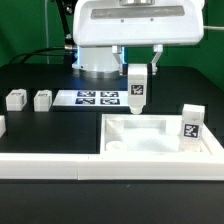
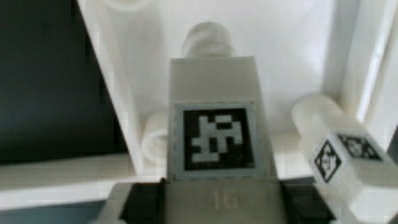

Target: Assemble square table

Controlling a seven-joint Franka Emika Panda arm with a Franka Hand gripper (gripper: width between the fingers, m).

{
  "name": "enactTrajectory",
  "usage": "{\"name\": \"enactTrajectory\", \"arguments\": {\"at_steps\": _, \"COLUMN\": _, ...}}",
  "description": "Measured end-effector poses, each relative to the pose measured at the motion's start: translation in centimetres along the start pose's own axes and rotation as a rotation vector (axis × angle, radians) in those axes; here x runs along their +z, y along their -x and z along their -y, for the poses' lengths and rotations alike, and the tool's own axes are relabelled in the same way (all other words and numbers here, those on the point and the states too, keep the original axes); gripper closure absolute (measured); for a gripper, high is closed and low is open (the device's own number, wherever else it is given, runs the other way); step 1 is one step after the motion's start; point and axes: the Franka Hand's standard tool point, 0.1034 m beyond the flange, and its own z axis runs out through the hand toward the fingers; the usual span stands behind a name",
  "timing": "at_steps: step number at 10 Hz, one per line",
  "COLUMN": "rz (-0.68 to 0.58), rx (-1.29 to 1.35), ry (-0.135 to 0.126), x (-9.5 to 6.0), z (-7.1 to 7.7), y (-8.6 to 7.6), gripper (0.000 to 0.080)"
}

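Gripper [image 1: 137, 72] clamped on held leg [image 1: 136, 90], tag facing out, leg upright; the wrist view shows it pinched between the fingers [image 2: 134, 200]. Directly below the gripper is the table top [image 1: 150, 150], rim up; can't tell if the held leg touches it. Standing leg [image 1: 190, 126] is upright in the top's corner, near the gripper. Marker board [image 1: 98, 98] lies flat just beside it on the other side. Past the board are nearer loose leg [image 1: 42, 99], then farther loose leg [image 1: 16, 99]. Border rail [image 1: 45, 165] is farthest out.

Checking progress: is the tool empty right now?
No, the tool grips a tagged leg above the top.
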Motion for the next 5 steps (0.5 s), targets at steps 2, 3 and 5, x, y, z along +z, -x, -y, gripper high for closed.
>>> {"name": "enactTrajectory", "arguments": {"at_steps": 2, "rz": -0.179, "rx": -0.010, "ry": 0.010, "x": -0.4, "z": -0.2, "y": -5.2, "gripper": 0.0508}}
{"name": "enactTrajectory", "arguments": {"at_steps": 3, "rz": -0.240, "rx": 0.001, "ry": 0.011, "x": -0.9, "z": -0.2, "y": -6.8, "gripper": 0.0508}}
{"name": "enactTrajectory", "arguments": {"at_steps": 5, "rz": -0.235, "rx": -0.009, "ry": 0.013, "x": -0.7, "z": -0.2, "y": -6.5, "gripper": 0.0508}}
